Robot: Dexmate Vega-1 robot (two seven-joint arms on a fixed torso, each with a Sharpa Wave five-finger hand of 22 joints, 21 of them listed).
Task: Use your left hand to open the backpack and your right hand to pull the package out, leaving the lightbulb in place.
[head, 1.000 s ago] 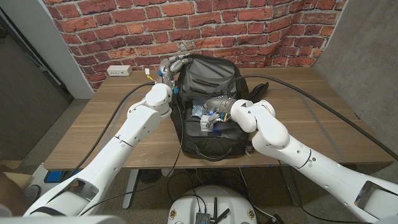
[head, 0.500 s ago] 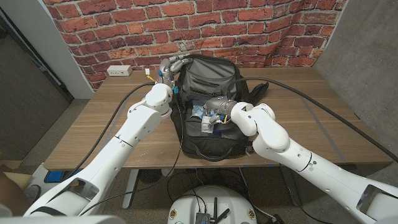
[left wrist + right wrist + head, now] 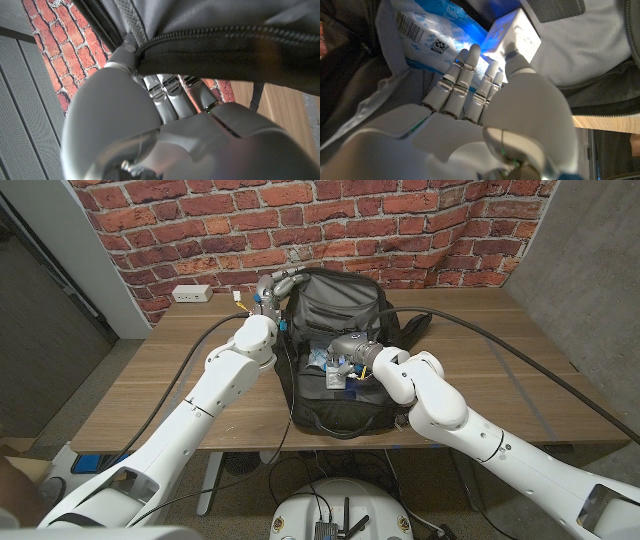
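Wooden table (image 3: pixel 180 380), matte plank grain, w/ rough red brick wall (image 3: pixel 200 230) behind. At its far left edge sits a small white power strip (image 3: pixel 189 294), boxy, smooth plastic.

Left hand (image 3: pixel 270 288), grey metal fingers, is up at the top left rim of the backpack (image 3: pixel 335 300); fingers curl over the zippered edge and grip it, holding the opening apart. In left wrist view the fingers (image 3: pixel 167 95) press against black woven fabric, w/ a toothed zipper line running along the rim above them.

Backpack is black/dark grey soft nylon, lying mid-table w/ flap up toward the wall and mouth gaping toward the robot; a loose strap (image 3: pixel 415 330) trails off its right side.

Inside the mouth: the package (image 3: pixel 322 360), crinkly glossy plastic in blue/white w/ barcode, and just beside it a small white cardboard box (image 3: pixel 334 378), squared corners, prob. the lightbulb's.

Right hand (image 3: pixel 348 352) is inside the opening, over the package. Right wrist view shows its fingers (image 3: pixel 465 75) nearly straight and close together, tips on the package (image 3: pixel 427 37), thumb against the white box (image 3: pixel 517 32). Can't tell if it actually has a grip on anything.
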